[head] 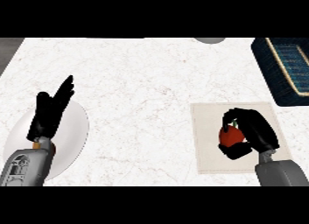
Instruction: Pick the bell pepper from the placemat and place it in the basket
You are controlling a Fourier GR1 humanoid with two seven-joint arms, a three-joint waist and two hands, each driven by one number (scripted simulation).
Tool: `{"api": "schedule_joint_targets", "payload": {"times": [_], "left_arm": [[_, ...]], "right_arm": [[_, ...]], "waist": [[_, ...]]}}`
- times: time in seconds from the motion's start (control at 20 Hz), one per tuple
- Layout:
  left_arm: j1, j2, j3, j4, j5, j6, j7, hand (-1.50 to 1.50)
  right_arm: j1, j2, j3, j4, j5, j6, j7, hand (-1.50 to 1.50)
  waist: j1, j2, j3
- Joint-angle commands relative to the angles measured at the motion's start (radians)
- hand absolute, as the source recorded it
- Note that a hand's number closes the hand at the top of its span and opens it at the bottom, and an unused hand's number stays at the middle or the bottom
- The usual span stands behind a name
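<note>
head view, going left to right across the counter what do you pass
white plate with the open left hand over it → placemat → red bell pepper in the right hand → dark blue basket

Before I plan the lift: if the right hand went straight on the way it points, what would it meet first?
The right hand, curled round the bell pepper, points up the counter. Only bare counter seems ahead; the basket lies off to its right.

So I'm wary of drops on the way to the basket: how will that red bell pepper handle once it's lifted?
The bell pepper looks rounded and smooth, so it might slip or roll if released. It seems small inside the right hand, whose fingers curl round it, so probably light. It likely keeps its shape.
</note>
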Motion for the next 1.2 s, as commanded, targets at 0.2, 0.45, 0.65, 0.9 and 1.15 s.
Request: {"api": "schedule_joint_targets", "payload": {"times": [0.2, 0.45, 0.65, 0.9, 1.15], "left_arm": [[-0.05, -0.025, -0.038, 0.018, -0.021, 0.0, -0.005, 0.0], [0.016, -0.016, -0.02, -0.02, -0.008, -0.004, -0.014, 0.0], [-0.025, -0.002, 0.011, 0.028, 0.01, -0.013, 0.0, 0.0], [-0.01, 0.0, 0.013, 0.008, -0.001, 0.002, 0.021, 0.0], [0.042, 0.002, 0.013, -0.031, 0.017, -0.019, -0.002, 0.0]], "right_arm": [[-0.475, -0.003, 0.023, 0.261, 0.218, 0.267, 0.417, 1.5], [-0.703, 0.12, -0.021, 0.447, 0.217, 0.18, 0.452, 1.5], [-0.74, 0.152, -0.168, 0.387, 0.07, 0.162, 0.463, 1.5], [-0.845, 0.211, -0.284, 0.202, -0.075, 0.164, 0.554, 1.5], [-1.014, 0.155, -0.358, 0.118, -0.094, 0.163, 0.7, 1.5]], "waist": [[0.058, 0.017, 0.001], [0.027, 0.007, 0.003], [0.005, 0.004, 0.003], [-0.014, -0.008, 0.003], [-0.003, -0.007, 0.003]]}}
